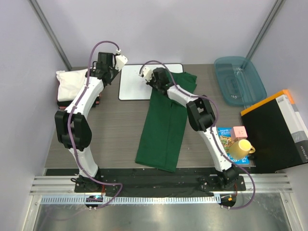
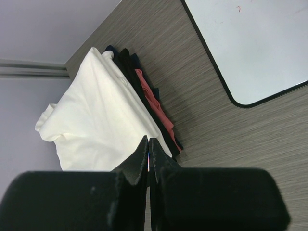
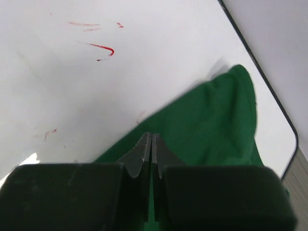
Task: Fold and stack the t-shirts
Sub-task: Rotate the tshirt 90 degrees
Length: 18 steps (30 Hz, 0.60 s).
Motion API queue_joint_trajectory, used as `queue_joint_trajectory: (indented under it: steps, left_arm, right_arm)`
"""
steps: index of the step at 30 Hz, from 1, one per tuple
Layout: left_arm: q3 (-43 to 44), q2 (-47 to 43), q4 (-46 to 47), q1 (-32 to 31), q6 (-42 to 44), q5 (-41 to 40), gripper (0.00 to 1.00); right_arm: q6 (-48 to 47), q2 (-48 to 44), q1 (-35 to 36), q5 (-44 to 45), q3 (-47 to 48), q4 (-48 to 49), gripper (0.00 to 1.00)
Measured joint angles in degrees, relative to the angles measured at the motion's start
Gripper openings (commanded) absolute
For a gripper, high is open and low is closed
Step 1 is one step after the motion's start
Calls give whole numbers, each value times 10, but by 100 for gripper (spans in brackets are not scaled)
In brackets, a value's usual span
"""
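The spread t-shirt (image 1: 161, 130) lies at the middle of the tabletop (image 1: 110, 125), its far end on the board (image 1: 132, 86), folded t-shirts (image 1: 70, 82) behind-left, tub (image 1: 239, 79) behind-right.

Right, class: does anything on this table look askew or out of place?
The dark green t-shirt lies slanted, its far end draped over the white board rather than flat on the table. The board also bears red smears.

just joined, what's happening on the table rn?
Mid-fold. The dark green t-shirt lies in a long strip down the table, its far end over the white board. The right gripper is closed on that end. The left gripper, shut and empty-looking, hovers by the folded stack at the far left, white shirt on top.
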Motion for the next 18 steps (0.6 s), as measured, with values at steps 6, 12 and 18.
queue_joint_trajectory:
  steps: [6,12,18]
  left_arm:
    - [-3,-5,2,0,-2,1,0]
    - [-19,-31,7,0,-2,5,0]
    - [-22,-38,7,0,-2,6,0]
  right_arm:
    - [45,-125,-9,-2,-60,-71,1]
    - [56,-229,-66,-72,-101,-159,1]
    - [35,-181,-117,-145,-92,-272,1]
